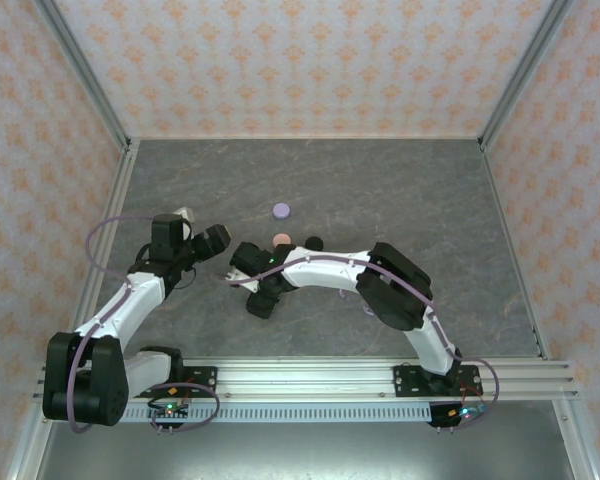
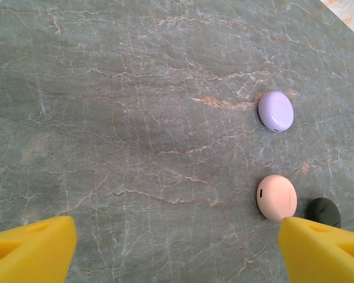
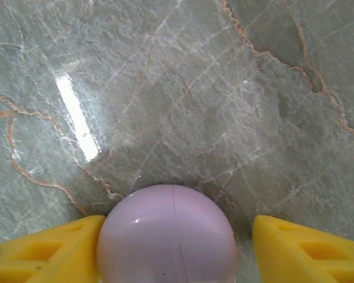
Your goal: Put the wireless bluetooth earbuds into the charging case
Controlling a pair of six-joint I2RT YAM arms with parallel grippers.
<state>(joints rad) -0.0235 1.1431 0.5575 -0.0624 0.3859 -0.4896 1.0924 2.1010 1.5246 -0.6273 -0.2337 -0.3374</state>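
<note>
Going left to right: the left gripper (image 2: 177, 231) is held wide open over the table (image 2: 135, 118), with a pink case (image 2: 276, 197) at its 2 o'clock. Then the right gripper (image 3: 178, 224) is parted around a lavender case (image 3: 165, 236), one finger (image 3: 47, 253) touching. It's glossy, so probably light and slippery, and best pinched across the middle.

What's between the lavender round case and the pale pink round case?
Nothing; the left wrist view shows bare grey marbled tabletop between the lavender round case and pale pink round case.
</note>
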